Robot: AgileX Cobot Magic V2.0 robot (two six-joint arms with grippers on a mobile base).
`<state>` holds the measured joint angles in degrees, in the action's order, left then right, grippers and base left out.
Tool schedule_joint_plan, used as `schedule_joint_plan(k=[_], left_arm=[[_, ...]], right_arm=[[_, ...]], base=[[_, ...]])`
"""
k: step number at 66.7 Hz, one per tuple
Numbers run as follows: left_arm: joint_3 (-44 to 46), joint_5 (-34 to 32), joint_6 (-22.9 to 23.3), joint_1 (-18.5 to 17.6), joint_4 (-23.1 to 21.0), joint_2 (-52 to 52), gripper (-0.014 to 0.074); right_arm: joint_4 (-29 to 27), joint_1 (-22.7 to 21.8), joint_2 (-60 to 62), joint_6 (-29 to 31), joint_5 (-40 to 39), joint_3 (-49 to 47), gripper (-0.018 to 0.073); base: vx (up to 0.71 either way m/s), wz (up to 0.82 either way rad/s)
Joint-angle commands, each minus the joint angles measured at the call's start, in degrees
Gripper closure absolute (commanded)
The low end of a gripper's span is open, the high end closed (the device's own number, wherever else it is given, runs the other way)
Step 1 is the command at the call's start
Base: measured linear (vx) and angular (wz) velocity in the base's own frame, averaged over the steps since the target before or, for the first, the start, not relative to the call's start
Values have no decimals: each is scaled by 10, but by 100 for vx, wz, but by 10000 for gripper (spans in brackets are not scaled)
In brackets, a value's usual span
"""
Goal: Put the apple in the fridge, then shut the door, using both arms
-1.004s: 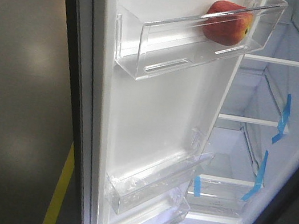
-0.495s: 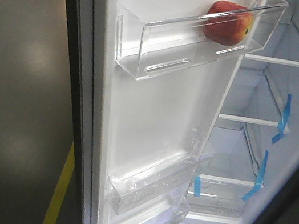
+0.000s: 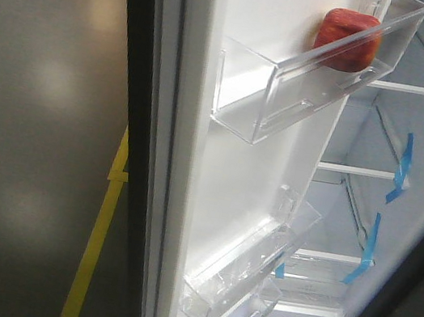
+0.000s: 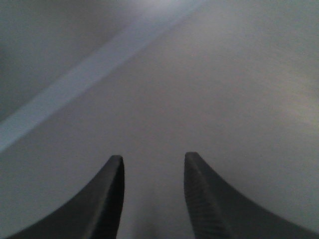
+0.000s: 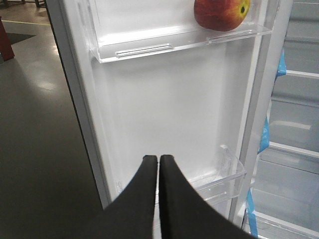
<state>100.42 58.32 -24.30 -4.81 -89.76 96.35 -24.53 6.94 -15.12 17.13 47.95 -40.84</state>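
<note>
The red apple with yellow patches rests in the upper clear bin of the fridge door; the right wrist view shows the apple at the top. The door stands partly swung, its white inside facing me, its dark edge to the left. Behind it the fridge shows white shelves and blue tape strips. My right gripper is shut and empty, pointing at the door's inner panel. My left gripper is open against a plain grey surface, holding nothing.
Grey floor with a yellow line lies left of the door. Two lower clear door bins jut toward the fridge opening. A dark side panel borders the fridge on the right.
The door has swung toward the fridge: its edge, the bins and the apple shifted right in the front view. The view before that showed no movement of the door.
</note>
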Motion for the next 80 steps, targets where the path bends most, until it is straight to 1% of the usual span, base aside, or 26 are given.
schedule_joint_plan(k=[1, 10, 17, 23, 27, 34, 40, 49, 54, 61, 67, 74, 80], left_arm=[[18, 29, -23, -17, -68, -25, 303], [18, 29, -40, -62, -65, -25, 303], [18, 21, -54, -106, -62, -25, 303], [18, 23, -67, -139, -47, -25, 303], [18, 23, -70, -152, -38, -25, 303], [18, 26, -70, -170, -15, -25, 303], [18, 30, -81, -170, -14, -25, 303], [18, 38, -82, -167, 11, -27, 303], [18, 43, -82, -163, 29, -28, 303], [18, 43, -82, -160, 62, -31, 303], [18, 44, -82, -156, 101, -34, 303], [18, 41, -82, -152, 146, -41, 303], [18, 36, -82, -151, 178, -48, 303]], right_arm=[[-10, -1, -8, 2, -51, -15, 564], [-10, -1, -8, 2, -58, -15, 564], [-10, -1, -8, 2, -58, -15, 564], [-11, -1, -8, 2, -59, -15, 564], [-13, -1, -8, 2, -59, -15, 564], [-14, -1, -8, 2, -62, -15, 563], [-14, -1, -8, 2, -64, -15, 559], [-24, -1, -8, 3, -65, -15, 523], [-32, -1, -8, 9, -74, -15, 474], [-33, -1, -8, 9, -100, -15, 375], [-31, -1, -12, 14, -143, -15, 251], [-14, -1, -32, 19, -211, -15, 105], [-3, -1, -78, 19, -256, -26, 18]], base=[[0, 0], [0, 0], [0, 0], [0, 0], [0, 0], [0, 0], [0, 0], [0, 0], [0, 0], [0, 0], [0, 0], [0, 0], [0, 0]])
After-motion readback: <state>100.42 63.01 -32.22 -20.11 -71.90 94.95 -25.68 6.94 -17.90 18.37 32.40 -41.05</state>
